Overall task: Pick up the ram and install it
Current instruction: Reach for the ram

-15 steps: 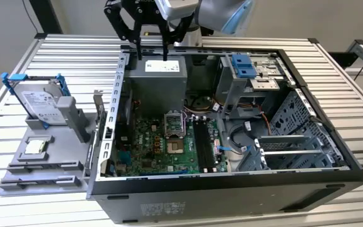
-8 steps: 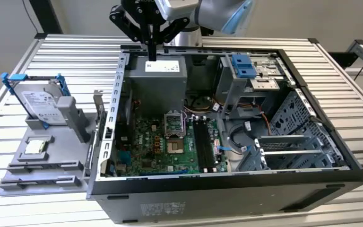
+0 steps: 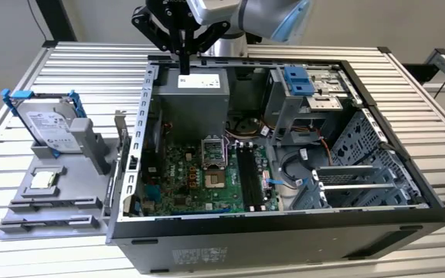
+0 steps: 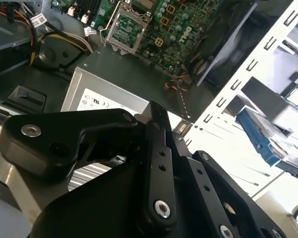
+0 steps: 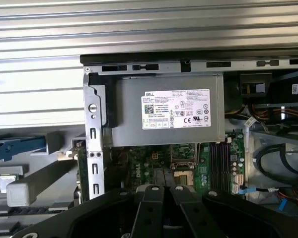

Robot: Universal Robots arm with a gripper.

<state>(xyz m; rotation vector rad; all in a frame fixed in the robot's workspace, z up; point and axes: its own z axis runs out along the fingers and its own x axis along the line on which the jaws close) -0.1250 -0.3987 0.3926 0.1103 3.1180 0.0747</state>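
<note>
Tool, closed together, hangs above the open computer case holding power supply and motherboard.

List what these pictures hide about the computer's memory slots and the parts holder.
- Memory slots, exterior view: too dark and small to tell whether a stick sits in them.
- First wrist view: the gripper covers one end of those slots.
- Grey holder, exterior view: long grooves too small to tell filled from bare.
- Hard drive, second wrist view: cut off by the picture's edge.

Matt end effector, ribbed metal table
</note>
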